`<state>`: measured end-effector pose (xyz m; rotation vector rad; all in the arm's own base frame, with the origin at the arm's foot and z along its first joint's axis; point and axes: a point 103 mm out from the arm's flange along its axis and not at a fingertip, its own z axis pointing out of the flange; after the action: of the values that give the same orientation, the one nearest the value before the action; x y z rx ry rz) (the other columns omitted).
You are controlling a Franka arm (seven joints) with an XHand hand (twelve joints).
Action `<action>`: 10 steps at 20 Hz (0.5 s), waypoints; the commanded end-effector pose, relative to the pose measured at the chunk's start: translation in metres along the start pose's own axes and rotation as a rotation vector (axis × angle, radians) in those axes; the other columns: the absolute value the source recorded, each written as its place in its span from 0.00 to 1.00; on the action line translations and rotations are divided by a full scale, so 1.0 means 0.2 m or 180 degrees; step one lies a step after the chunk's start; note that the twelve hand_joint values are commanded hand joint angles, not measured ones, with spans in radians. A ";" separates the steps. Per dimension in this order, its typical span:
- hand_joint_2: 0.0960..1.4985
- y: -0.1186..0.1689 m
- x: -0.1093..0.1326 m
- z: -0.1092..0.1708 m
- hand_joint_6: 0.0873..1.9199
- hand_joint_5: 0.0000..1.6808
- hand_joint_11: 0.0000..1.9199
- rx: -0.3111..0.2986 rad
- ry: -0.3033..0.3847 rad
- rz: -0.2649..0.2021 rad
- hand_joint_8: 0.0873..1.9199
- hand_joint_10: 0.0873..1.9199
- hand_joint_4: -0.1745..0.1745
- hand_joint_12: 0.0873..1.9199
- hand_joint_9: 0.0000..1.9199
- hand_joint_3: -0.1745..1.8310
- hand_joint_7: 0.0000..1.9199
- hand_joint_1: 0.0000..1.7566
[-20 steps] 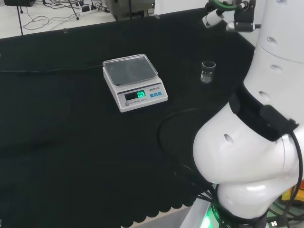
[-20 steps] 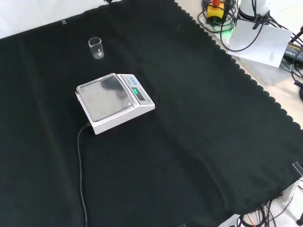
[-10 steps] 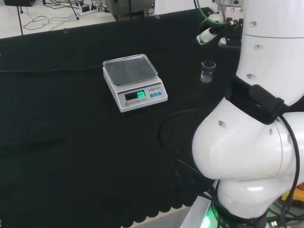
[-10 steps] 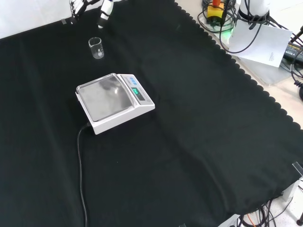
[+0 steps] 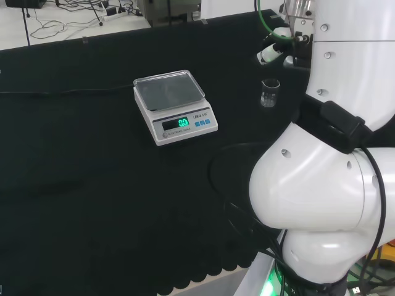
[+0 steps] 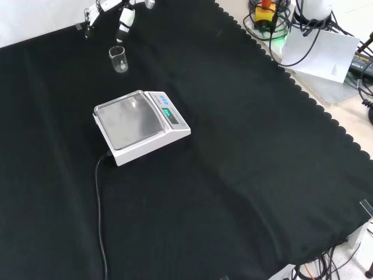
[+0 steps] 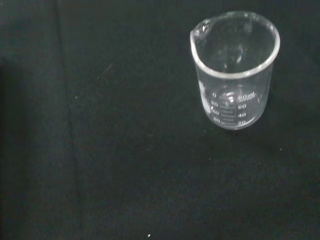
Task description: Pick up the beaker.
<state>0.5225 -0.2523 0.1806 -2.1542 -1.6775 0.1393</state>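
1. Small clear glass beaker [image 6: 118,59] w/ pour lip stands upright, looks empty, on the black-cloth bench [image 6: 245,175] at approx 11 o'clock from the white digital scale w/ steel pan [image 6: 140,125], front view.
2. Robot hand [image 6: 125,16] hovers just beyond it, fingers apart & uncurled, holding nothing.
3. Likely light, stiff, slippery, breakable; grip mid-wall, opposite sides, below rim.
4. Scale & its cable well apart; nothing blocks approach.

Clear glossy beaker [image 7: 234,70], matt cloth [image 7: 100,150]
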 end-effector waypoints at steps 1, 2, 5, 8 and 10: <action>0.63 0.04 0.00 0.06 0.00 0.24 0.00 0.0079 0.0020 0.0028 0.30 0.40 0.49 0.56 0.11 0.14 0.14 0.35; 0.63 0.04 -0.01 0.09 0.00 0.24 0.00 0.0088 -0.0117 -0.0061 0.30 0.40 0.49 0.56 0.11 0.14 0.14 0.35; 0.63 0.05 0.01 0.12 0.00 0.24 0.00 0.0148 -0.0144 -0.0039 0.30 0.40 0.49 0.56 0.11 0.14 0.14 0.35; 0.63 0.06 0.00 0.16 0.00 0.24 0.00 0.0190 -0.0152 0.0032 0.30 0.40 0.49 0.57 0.11 0.14 0.14 0.35; 0.63 0.07 -0.01 0.19 0.00 0.24 0.00 0.0210 -0.0133 0.0080 0.30 0.40 0.49 0.57 0.11 0.14 0.14 0.35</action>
<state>0.5236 -0.2485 0.1544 -2.1314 -1.6765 0.2176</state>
